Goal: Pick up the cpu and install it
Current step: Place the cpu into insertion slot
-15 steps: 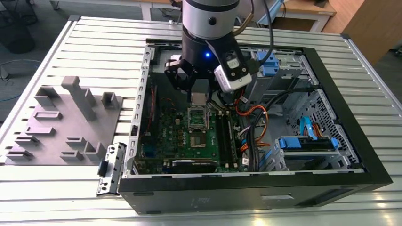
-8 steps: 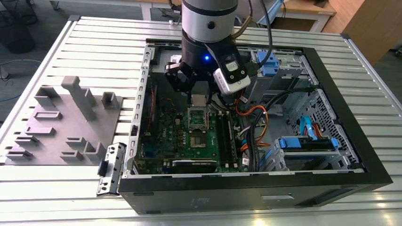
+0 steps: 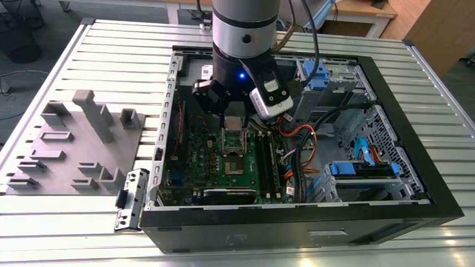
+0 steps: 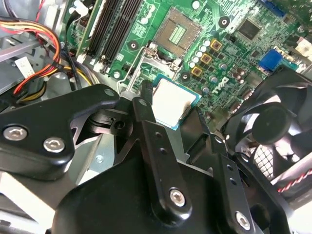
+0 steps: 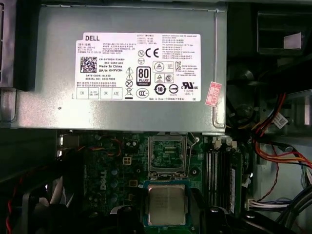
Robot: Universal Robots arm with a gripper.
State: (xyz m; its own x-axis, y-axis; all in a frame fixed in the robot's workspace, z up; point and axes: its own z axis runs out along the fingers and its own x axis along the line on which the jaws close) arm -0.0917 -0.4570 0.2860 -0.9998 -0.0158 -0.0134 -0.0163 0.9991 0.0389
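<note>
the cpu is a flat square with a silvery top and a thin darker rim. it sits pinched between the two black fingers of the gripper, one finger against each of two opposite edges. the claw is pressed in on the chip. in the second wrist view the cpu hangs above the green motherboard, not seated in anything.

near it on the board the socket lies open, its square contact field bare inside a metal frame. the same socket shows in the second wrist view. beside the socket stand the dark memory sticks. beyond it is the grey power supply with a white label. a black fan sits close to the gripper's body, and red, orange and yellow wires run along the other side.

in the exterior view the arm reaches down into the middle of the frame, inside the open black computer case. the gripper holds the pale chip over the board. on the exterior view's left a grey moulded tray rests on the slatted metal table.
</note>
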